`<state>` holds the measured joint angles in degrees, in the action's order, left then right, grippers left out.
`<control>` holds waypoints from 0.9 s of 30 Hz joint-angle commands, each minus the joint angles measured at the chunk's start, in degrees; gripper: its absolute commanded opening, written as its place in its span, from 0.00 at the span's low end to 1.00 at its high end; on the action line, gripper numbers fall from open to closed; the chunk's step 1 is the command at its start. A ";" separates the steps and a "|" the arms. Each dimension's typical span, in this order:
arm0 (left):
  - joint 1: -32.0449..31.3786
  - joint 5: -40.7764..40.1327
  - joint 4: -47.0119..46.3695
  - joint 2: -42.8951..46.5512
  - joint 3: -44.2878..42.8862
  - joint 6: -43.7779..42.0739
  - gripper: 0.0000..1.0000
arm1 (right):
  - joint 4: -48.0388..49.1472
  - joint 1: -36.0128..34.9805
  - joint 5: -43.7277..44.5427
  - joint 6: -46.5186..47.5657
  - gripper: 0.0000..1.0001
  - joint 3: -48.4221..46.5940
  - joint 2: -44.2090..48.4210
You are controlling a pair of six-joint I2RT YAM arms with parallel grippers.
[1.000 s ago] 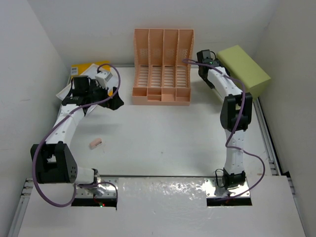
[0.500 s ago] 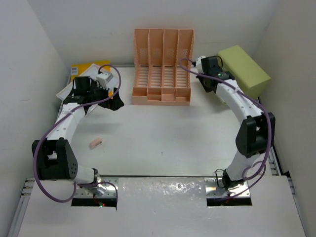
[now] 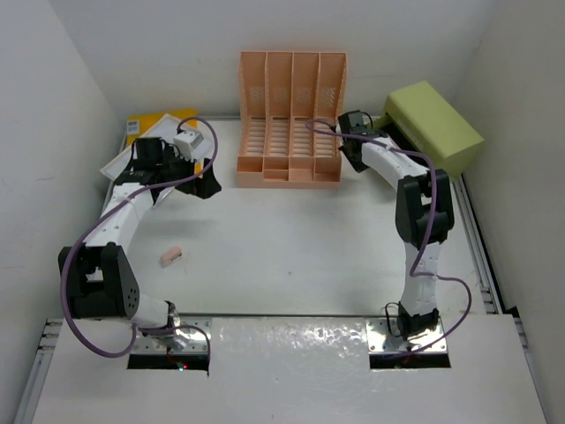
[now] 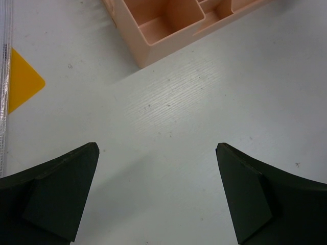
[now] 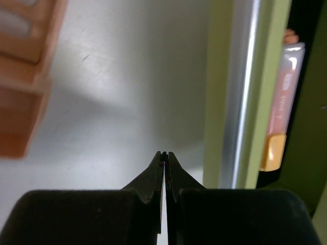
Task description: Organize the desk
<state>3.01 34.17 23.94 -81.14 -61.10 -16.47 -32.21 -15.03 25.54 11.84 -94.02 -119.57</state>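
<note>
Pressed together on nothing, the right gripper hangs over the far right of the desk, the lime-green drawer box just to its right and lying lengthwise along its reach, while the left gripper, spread and empty, hovers beside the peach file rack.

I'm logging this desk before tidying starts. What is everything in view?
desk: one, white, beneath everything.
file rack: one, peach, far centre.
drawer box: one, lime-green, far right.
folder: one, yellow, far left, with white papers.
small block: one, pink, near left, alone.
tube: one, pink and orange, inside the drawer box.
left gripper: black, jaws open, over bare desk near the file rack.
right gripper: black, jaws shut, empty, between file rack and drawer box.
</note>
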 commanded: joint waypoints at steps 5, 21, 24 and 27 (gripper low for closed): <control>0.42 -0.77 -0.48 -0.07 -0.95 -1.37 1.00 | 4.78 1.66 10.40 1.60 0.00 -7.40 -2.68; 0.42 -1.39 -0.04 -0.42 -1.56 -2.16 1.00 | 7.42 5.36 16.56 7.06 0.00 -9.43 -5.85; 0.51 -1.39 0.22 -0.42 -1.56 -2.25 1.00 | 7.77 6.24 16.91 7.06 0.00 -9.43 -6.11; 0.42 -1.48 0.23 -0.51 -1.56 -2.16 1.00 | 8.65 6.68 17.79 7.85 0.00 -9.43 -6.38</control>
<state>3.01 32.47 24.88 -81.78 -61.10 -17.78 -27.00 -9.43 39.42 18.48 -101.19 -126.30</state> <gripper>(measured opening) 0.996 0.001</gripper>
